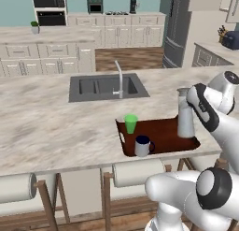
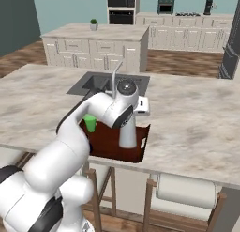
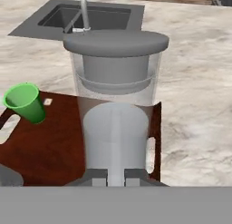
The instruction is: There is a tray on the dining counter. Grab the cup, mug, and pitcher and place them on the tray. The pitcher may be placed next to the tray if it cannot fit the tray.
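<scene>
While the cup [image 1: 130,123] and mug [image 1: 142,146] occupy the tray's [image 1: 163,136] left half, the pitcher [image 1: 186,118] stands upright at its right end; that leaves room for all three. The gripper [image 3: 115,177] is clamped on the pitcher's lower body, apparently steadying it.

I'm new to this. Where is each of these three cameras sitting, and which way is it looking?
Left base view: behind the arm's left, facing the dining counter; arm lower right.
Right base view: behind its right, same counter; arm lower left, hiding part of the tray.
Hand view: on the hand, facing the pitcher; the gripper is shut on it.
Shared: tray, cup, pitcher, sink.
</scene>
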